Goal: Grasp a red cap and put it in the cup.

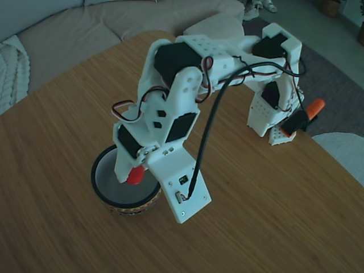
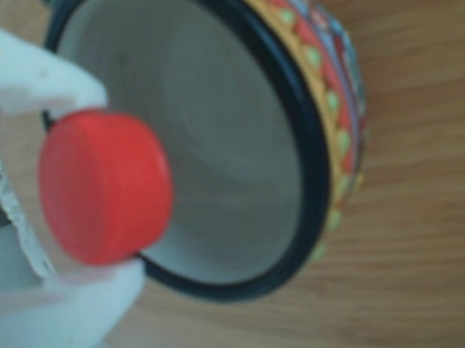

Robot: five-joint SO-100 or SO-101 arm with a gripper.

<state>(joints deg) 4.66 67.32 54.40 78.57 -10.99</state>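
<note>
Sofa (image 1: 68,28): lay beyond the table's far edge, at the upper left of the fixed view.
Table (image 1: 57,170): wooden, its grain ran across both views.
Cup (image 1: 108,182): stood on the table at lower left of centre in the fixed view; black rim, pale inside, a patterned band just below the rim on its outside. In the other view (image 2: 227,139) its mouth filled the middle.
Red cap (image 1: 135,176): was held above the cup's mouth, inside the rim's outline. In the other view (image 2: 105,185) it sat left of centre, over the cup's near rim.
Gripper (image 2: 83,190): closed on the red cap, 1 white finger (image 2: 12,86) above it and 1 below.
Arm (image 1: 193,74): white, arched from its base at right down to the cup.
Cable (image 1: 207,128): black, looped from the arm to a white plate.
</note>
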